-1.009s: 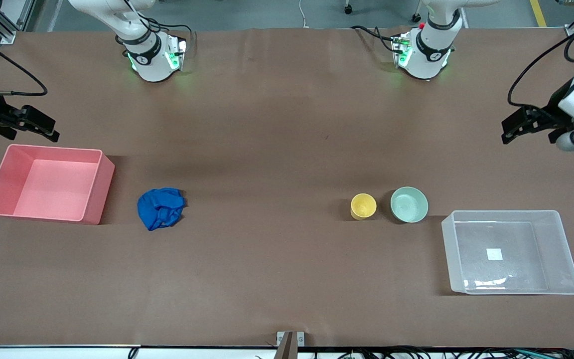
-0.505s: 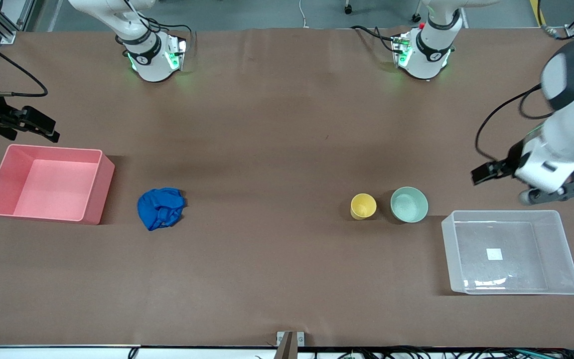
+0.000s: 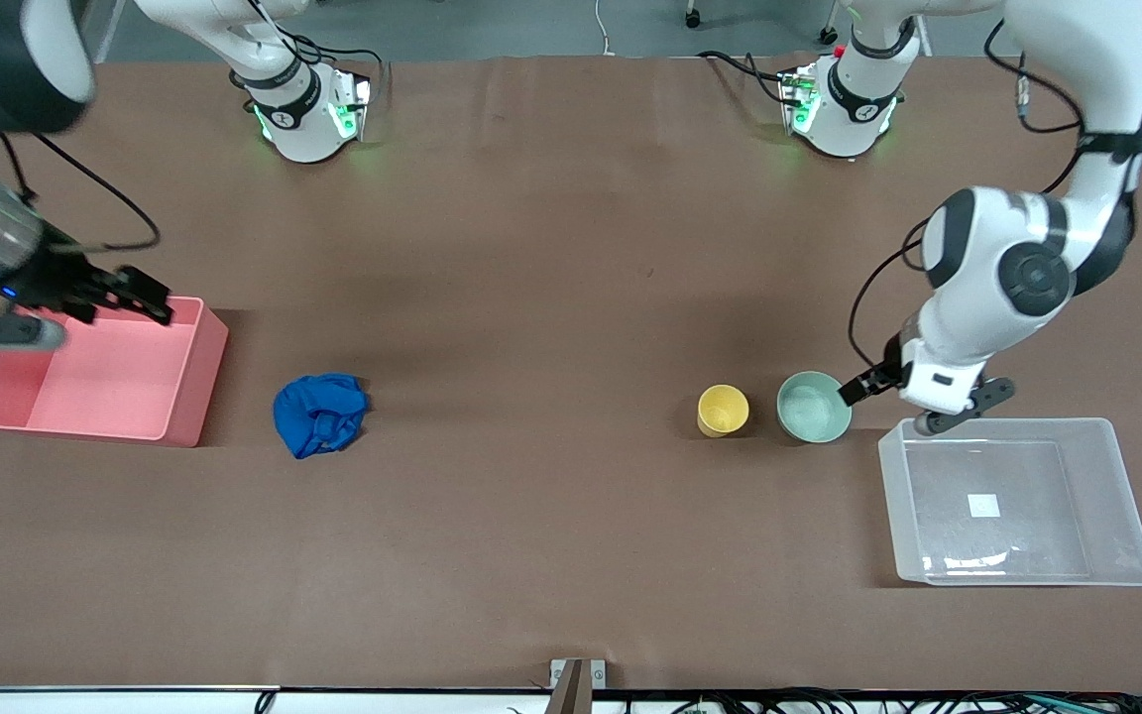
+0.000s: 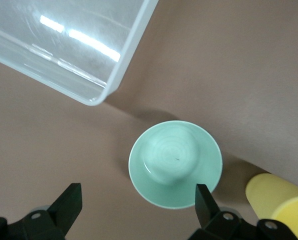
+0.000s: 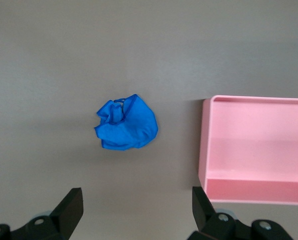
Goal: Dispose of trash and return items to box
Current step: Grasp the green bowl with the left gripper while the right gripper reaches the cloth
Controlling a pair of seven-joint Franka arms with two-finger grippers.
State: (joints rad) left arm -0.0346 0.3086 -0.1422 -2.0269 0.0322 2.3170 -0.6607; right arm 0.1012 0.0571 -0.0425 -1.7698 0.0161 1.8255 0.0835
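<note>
The blue wad of trash (image 3: 319, 414) lies on the table beside the pink bin (image 3: 184, 389); it also shows in the right wrist view (image 5: 127, 123). The yellow cup (image 3: 723, 410) and the mint-green bowl (image 3: 813, 407) stand side by side near the clear box (image 3: 938, 496). My left gripper (image 3: 863, 388) is open and empty, well above the table near the bowl; the left wrist view shows the bowl (image 4: 175, 162) just ahead of its spread fingers (image 4: 137, 200), with the cup (image 4: 281, 200) and the box's corner (image 4: 109, 55). My right gripper (image 3: 147, 297) is open and empty over the pink bin's rim (image 5: 204, 145).
The pink bin stands at the right arm's end of the table, the clear box at the left arm's end. Both arm bases (image 3: 303, 109) (image 3: 844, 104) stand along the table's edge farthest from the front camera. Brown paper covers the table.
The left arm has swung in from the table's end and come down toward the bowl. The right gripper has moved over the pink bin's corner. The wad, cup and bowl have not moved.
</note>
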